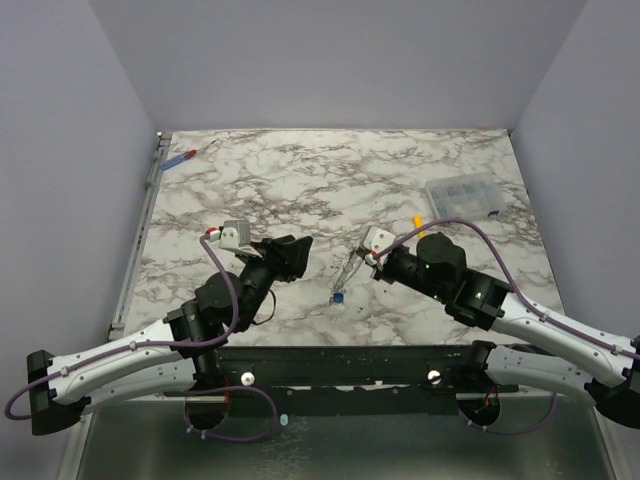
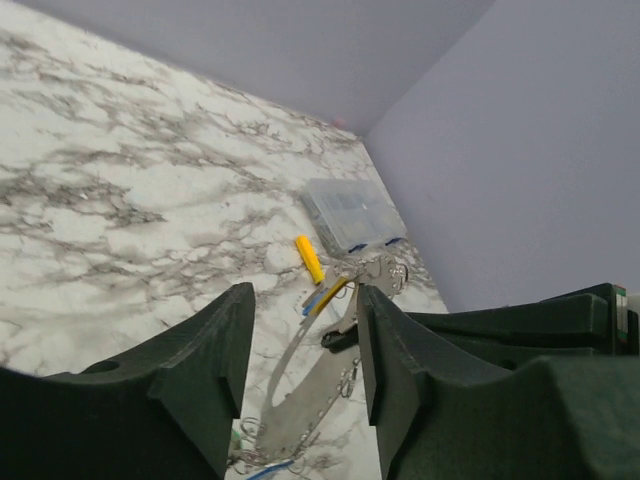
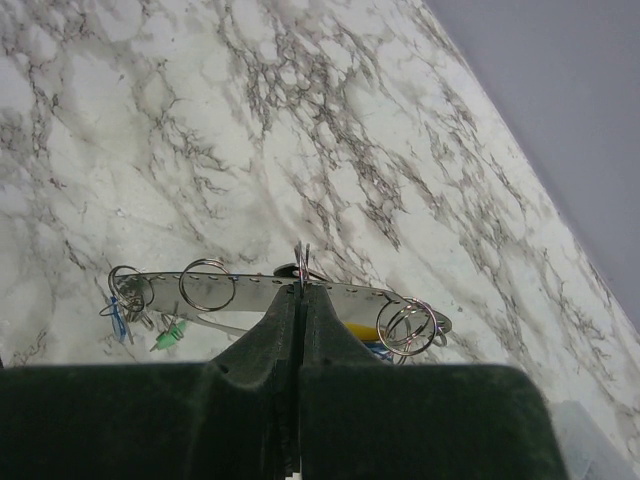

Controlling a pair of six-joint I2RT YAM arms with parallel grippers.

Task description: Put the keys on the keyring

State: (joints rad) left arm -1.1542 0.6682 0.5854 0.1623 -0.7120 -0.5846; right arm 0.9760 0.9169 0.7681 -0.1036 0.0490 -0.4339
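The keyring (image 1: 347,270) is a thin silver loop with small split rings along it, held on edge over the marble table. My right gripper (image 1: 372,256) holds it. In the right wrist view that gripper (image 3: 302,290) is shut on the keyring (image 3: 240,290) where a small ring sticks up. Keys hang from the loop: a green-capped one (image 3: 170,337), a blue one (image 3: 118,320), and a yellow cap (image 3: 362,330) partly hidden behind the fingers. My left gripper (image 1: 295,250) is just left of the loop. In its wrist view it (image 2: 305,292) stands open, with the keyring (image 2: 300,390) seen beyond the gap.
A clear plastic compartment box (image 1: 465,195) stands at the right of the table, with a yellow-handled small screwdriver (image 1: 418,222) beside it. A red-and-blue-handled screwdriver (image 1: 180,158) lies at the far left corner. Grey walls close in the table on three sides.
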